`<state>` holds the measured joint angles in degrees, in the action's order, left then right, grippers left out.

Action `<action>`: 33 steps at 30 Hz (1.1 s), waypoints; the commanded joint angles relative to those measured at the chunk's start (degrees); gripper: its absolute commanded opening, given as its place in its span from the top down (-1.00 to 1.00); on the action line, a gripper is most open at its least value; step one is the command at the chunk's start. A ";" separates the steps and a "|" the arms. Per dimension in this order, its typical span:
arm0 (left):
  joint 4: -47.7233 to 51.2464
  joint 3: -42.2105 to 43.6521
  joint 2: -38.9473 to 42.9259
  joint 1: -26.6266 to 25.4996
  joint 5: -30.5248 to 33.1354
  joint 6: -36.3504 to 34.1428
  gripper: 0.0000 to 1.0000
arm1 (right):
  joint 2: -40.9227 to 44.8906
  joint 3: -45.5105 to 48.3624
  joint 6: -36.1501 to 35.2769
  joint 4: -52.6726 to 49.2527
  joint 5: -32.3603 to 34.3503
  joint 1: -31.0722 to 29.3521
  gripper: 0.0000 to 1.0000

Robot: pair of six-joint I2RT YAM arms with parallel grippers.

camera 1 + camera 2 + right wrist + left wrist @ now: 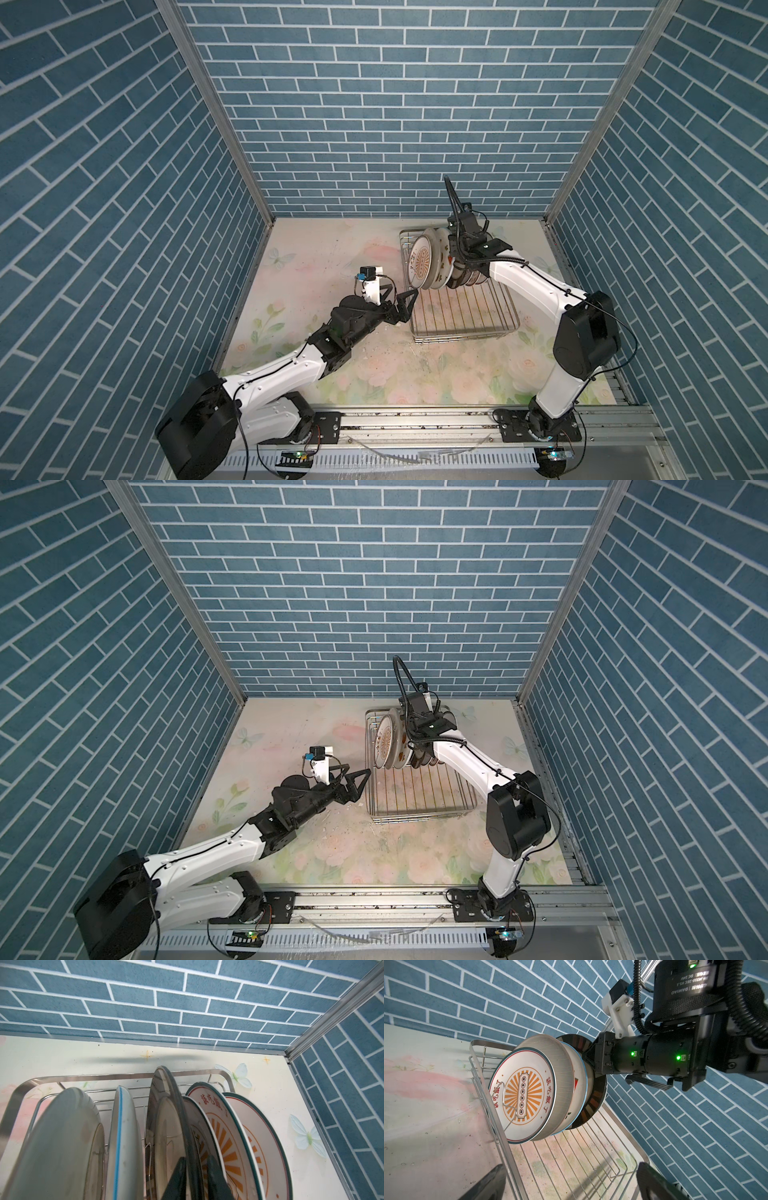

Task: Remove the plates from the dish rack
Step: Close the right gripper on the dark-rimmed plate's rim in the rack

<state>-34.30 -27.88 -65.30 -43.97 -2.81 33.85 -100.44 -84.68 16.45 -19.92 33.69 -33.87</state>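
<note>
Several plates stand on edge in the far end of the silver wire dish rack [465, 338] [419, 817]. The nearest one to the left arm is a white plate with an orange sunburst [422, 262] [527, 1095]. My right gripper [196, 1180] reaches down from above, still part open around the rim of the large dark-rimmed grey plate [166, 1109] [596, 1101], one finger on each side. Further sunburst plates [224, 1132] lean behind it. The left gripper [405, 305] [357, 785] [571, 1182] hangs open beside the rack's left rim, holding nothing.
A blue-rimmed plate [122, 1126] and a plain pale one [62, 1136] stand on the dark plate's other side. The rack's near half shows bare grid floor [571, 1157]. The floral tabletop [332, 257] spreads left of the rack; blue brick walls enclose three sides.
</note>
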 commanded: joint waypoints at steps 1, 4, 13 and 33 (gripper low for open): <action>-2.22 -0.94 -0.53 -0.33 -1.32 0.68 -0.99 | -1.69 -2.25 0.05 -2.05 3.28 -0.32 0.60; -2.79 -1.11 -1.34 -0.33 -1.60 0.88 -0.99 | -2.46 -2.97 0.41 -2.48 4.39 -0.41 0.61; 0.32 -0.80 0.06 -0.33 2.62 0.74 -0.99 | -3.66 -4.63 -0.02 -2.77 5.14 -0.85 0.66; 3.45 0.81 3.52 -0.31 7.50 -0.56 -0.99 | -3.34 -7.23 -4.84 -1.31 9.13 -1.05 0.91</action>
<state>-32.03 -27.38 -62.04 -44.03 3.01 33.89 -103.72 -89.10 11.94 -24.03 36.82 -35.44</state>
